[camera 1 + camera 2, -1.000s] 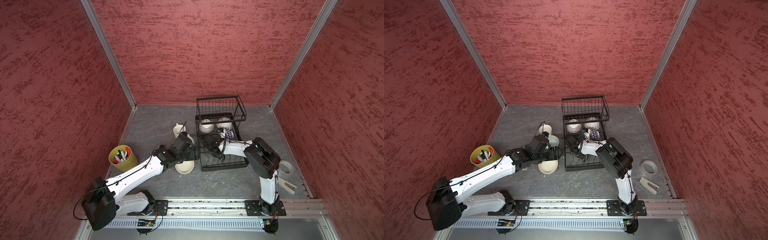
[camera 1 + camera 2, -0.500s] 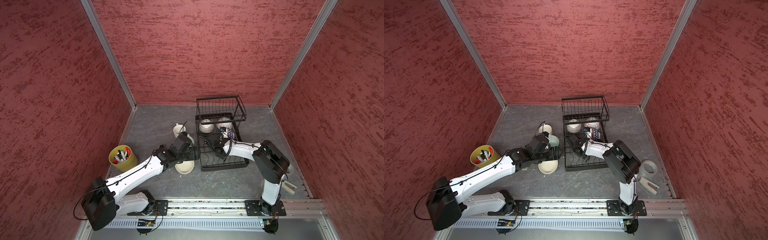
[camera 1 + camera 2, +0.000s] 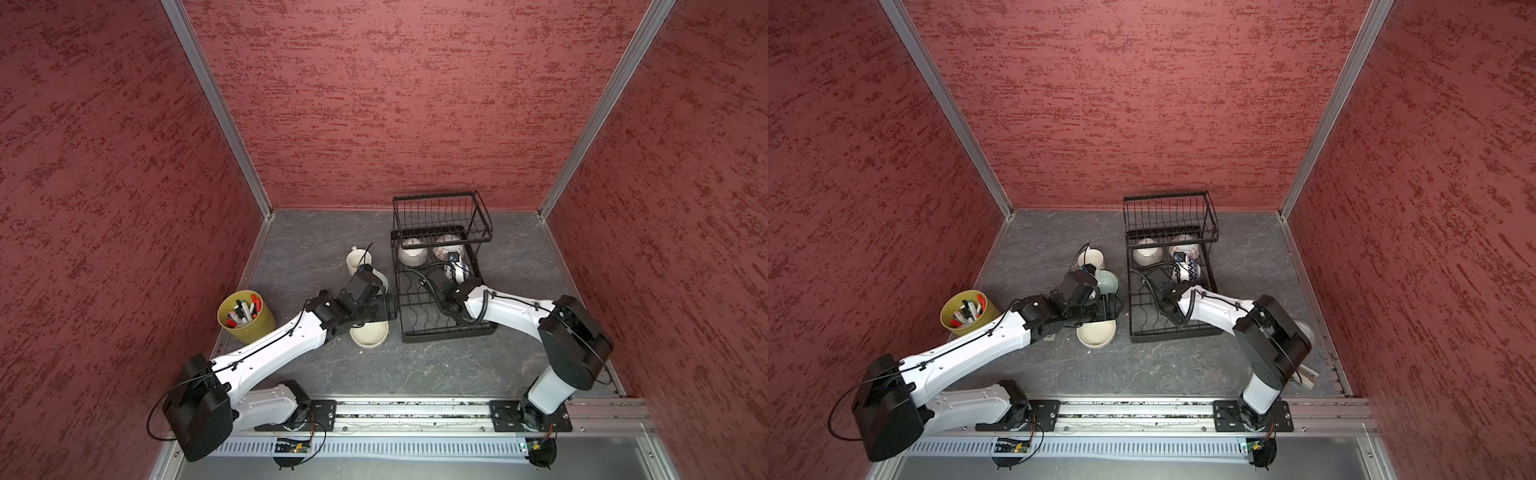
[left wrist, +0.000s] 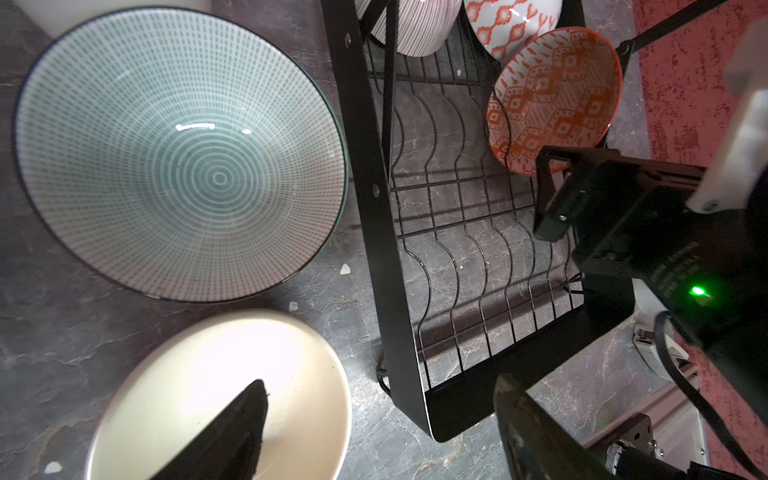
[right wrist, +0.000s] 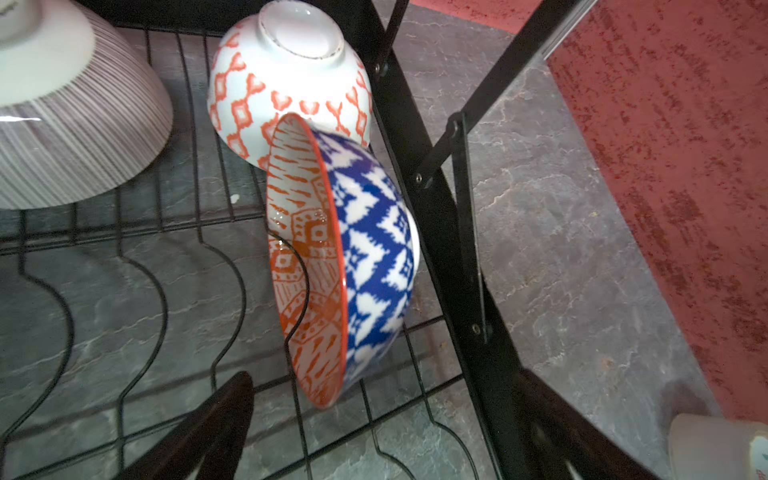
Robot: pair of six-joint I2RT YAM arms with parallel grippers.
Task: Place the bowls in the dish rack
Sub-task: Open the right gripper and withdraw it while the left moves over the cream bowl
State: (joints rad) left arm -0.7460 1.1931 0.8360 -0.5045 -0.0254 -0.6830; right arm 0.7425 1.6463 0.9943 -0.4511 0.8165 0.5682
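Left wrist view shows the left end effector (image 4: 380, 380) with its jaws wide, holding nothing. One finger (image 4: 232, 428) hangs over the inside of the cream bowl (image 4: 178, 374). The other finger is past the rim, on the side where the rack (image 4: 365, 166) is. So the rim sits between the jaws, and I think the next move is to go down and pinch it. In both top views the cream bowl sits on the surface (image 3: 415, 365) right under this end effector. The green bowl (image 3: 1111, 282) is just beside it at 12 o'clock, and the rack is near at 3 o'clock. The bowl is round, so it has no long side to line up with. The left arm is much nearer to it. The right end effector (image 5: 384, 386) is inside the rack, jaws wide, holding nothing. The blue bowl (image 5: 374, 249) stands on its edge in a slot right in front of it and seems to lean on the orange bowl (image 5: 266, 83), with the striped bowl (image 5: 75, 124) near. Empty slots lie at 6 o'clock from those bowls.
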